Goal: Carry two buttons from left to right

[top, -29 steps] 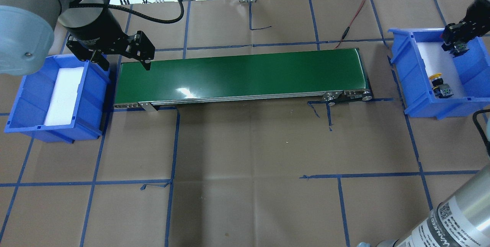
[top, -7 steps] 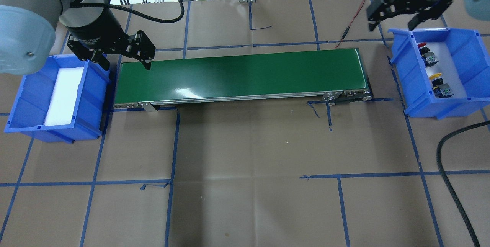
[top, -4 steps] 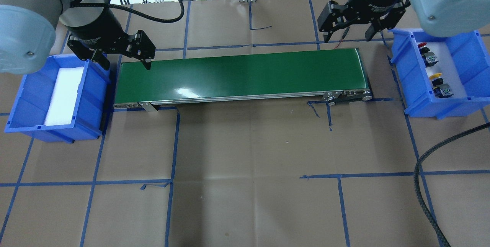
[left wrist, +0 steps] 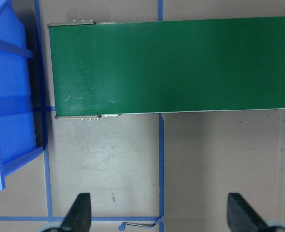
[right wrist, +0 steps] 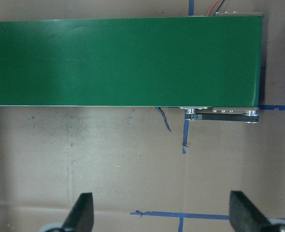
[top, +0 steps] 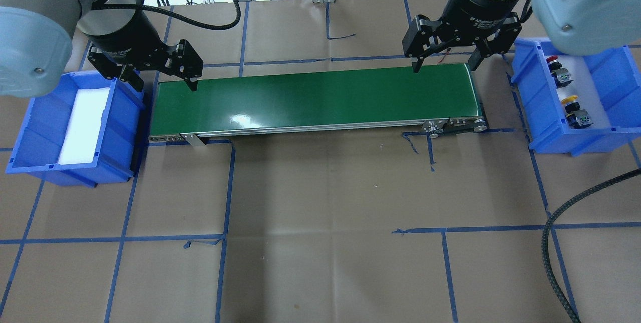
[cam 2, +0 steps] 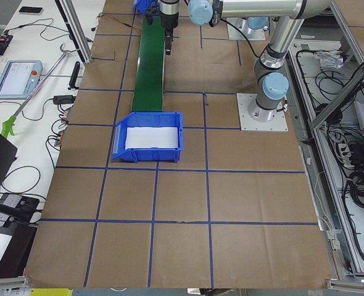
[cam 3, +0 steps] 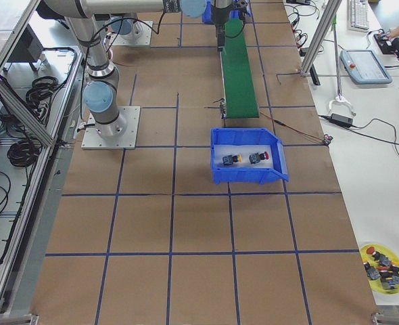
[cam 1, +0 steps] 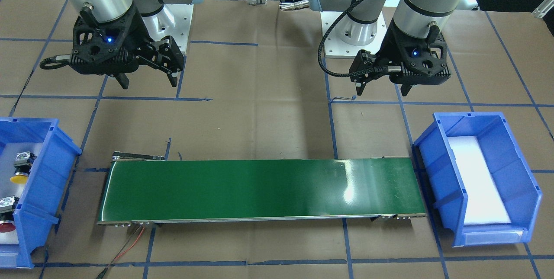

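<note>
So the whole setup sits on a big table covered in brown paper with a blue tape grid (top: 320,203). Across the middle runs a long flat green conveyor belt (top: 315,95) with nothing on it. There's a bin at each end. The blue plastic bin on the robot's left (top: 37,127) holds only its white foam liner (top: 82,122), and the blue plastic bin on the robot's right (top: 613,75) has the goods. The left gripper (top: 165,84) hangs up high by the belt's left end, jaws spread wide and empty. The right gripper (top: 443,66) hangs high by the belt's right end, near the right bin, also spread wide with nothing in it. Both wrist cams show the fingers far apart over bare paper. Smallest stuff: the small yellow-capped push-button (top: 571,105) and the small red-capped push-button (top: 555,67) both lie on their sides in the right bin. They're near each other but not touching, with the red one further from the robot. To me that reads as job basically done, so the step in hand is just parking the arms. I'd keep both claws open and high, move off without dipping toward the bin rim or the belt, and leave the buttons alone.
</note>
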